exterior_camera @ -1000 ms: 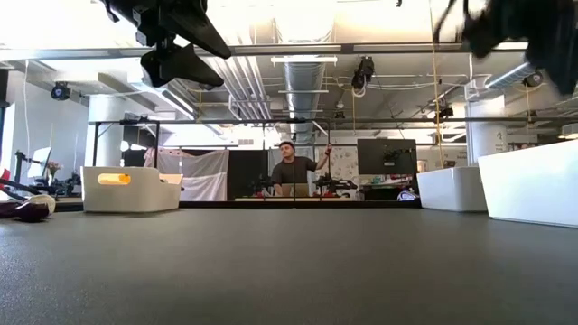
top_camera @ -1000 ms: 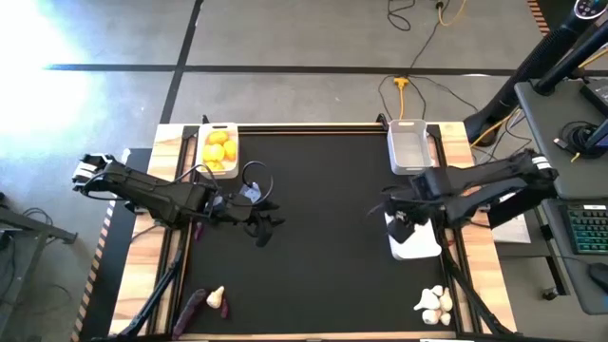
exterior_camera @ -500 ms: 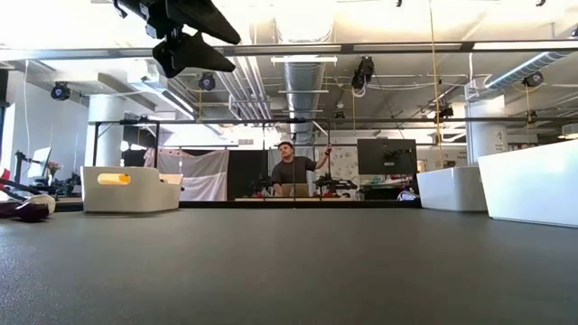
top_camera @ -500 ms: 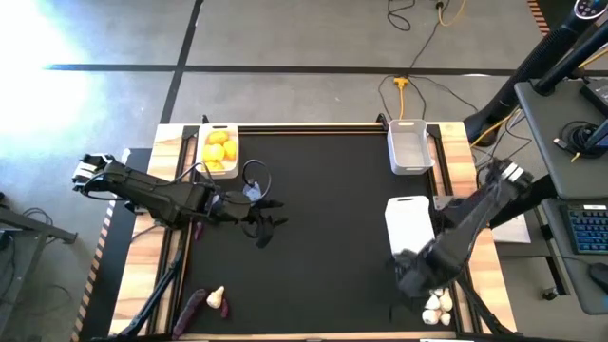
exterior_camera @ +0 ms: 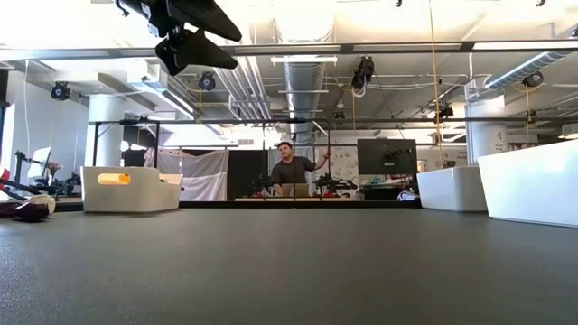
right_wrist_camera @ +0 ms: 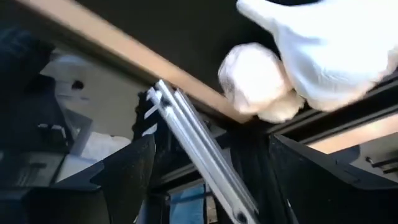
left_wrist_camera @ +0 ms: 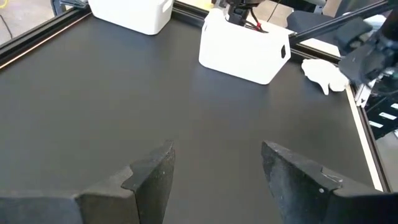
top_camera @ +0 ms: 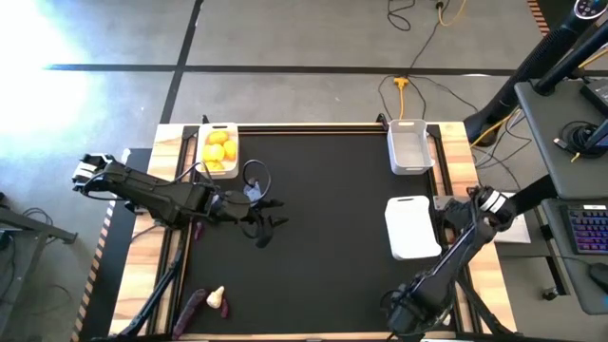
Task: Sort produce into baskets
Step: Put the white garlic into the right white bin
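My right gripper hangs open over the table's near right corner, just above a pile of white garlic bulbs, which also shows in the left wrist view. The pile lies against the table's wooden edge, and nothing sits between the fingers. My left gripper is open and empty above the table's left-middle. One basket at the far left holds yellow fruits. A second basket stands at the far right and a third basket at mid right. A purple eggplant piece and one garlic bulb lie near left.
The raised wooden rim and a metal frame rail run right beside the garlic pile. The black mat spreads between the baskets. A person stands far behind the table. Desks and cables lie beyond the right edge.
My right gripper has swung from above the mid-right basket toward the table's near right corner and sunk down over the garlic pile, tipping further downward. It has left the low view's top. My left gripper has moved slightly.
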### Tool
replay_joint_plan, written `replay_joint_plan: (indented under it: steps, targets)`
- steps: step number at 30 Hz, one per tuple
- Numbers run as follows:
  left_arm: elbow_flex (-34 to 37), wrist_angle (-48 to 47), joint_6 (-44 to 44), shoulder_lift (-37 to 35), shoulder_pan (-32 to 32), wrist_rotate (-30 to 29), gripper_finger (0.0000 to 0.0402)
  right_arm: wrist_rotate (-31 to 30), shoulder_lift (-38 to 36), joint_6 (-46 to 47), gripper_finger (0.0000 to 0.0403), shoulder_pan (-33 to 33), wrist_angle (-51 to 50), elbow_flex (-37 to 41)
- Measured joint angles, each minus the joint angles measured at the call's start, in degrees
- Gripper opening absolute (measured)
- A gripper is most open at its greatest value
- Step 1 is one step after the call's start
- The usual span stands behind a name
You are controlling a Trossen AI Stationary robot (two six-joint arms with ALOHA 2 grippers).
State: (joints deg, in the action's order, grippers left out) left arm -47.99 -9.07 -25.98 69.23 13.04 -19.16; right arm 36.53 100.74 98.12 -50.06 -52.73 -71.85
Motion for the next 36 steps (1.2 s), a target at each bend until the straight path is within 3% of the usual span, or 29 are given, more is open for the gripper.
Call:
replay_joint_plan:
  steps: [16,23,36]
  targets:
    - [0.0,0.87,0.0,0.0,-0.03,0.02,0.0223,0.45,5.37,-1.04,0.0304,-2.35,0.71,2.48]
    - [0.0,3.16,0.0,0.0,-0.11,0.02,0.0223,-3.95,5.56,-3.39,0.0301,-2.19,0.51,3.49]
    - [0.0,3.53,-0.44,0.0,-0.11,0.03,0.0223,-2.05,5.56,-8.47,0.0243,-2.82,0.59,5.3]
